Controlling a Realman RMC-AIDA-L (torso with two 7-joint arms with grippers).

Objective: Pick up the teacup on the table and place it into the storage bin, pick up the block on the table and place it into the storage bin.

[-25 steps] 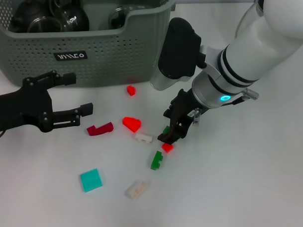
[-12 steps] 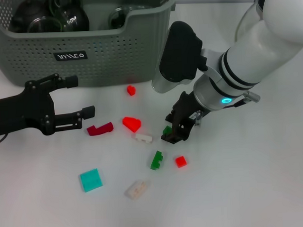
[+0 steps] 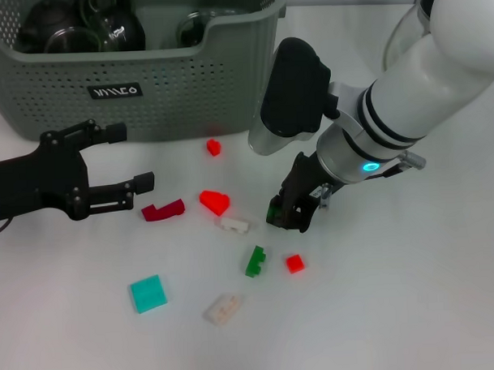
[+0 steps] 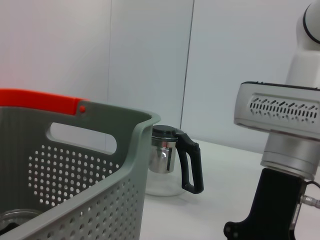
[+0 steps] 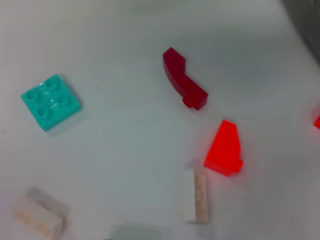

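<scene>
Teal block (image 3: 148, 293), grey-green perforated storage bin (image 3: 186, 81)

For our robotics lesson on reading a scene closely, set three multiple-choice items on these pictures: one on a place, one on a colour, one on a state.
1. Where does the small red cube lie?
A. inside the storage bin
B. on the table beside the green block
C. on the turquoise square plate

2. What colour is the curved block near the left pincer?
A. dark red
B. yellow
C. blue

3. How is the right pincer?
A. wide open, high above the bin
B. low over the table, closed on a small green block
C. parked off the table

Answers:
1 B: the red cube rests on the table next to the green block.
2 A: the curved block by the left pincer is dark red.
3 B: the right pincer sits low with a small green block between its tips.
</scene>
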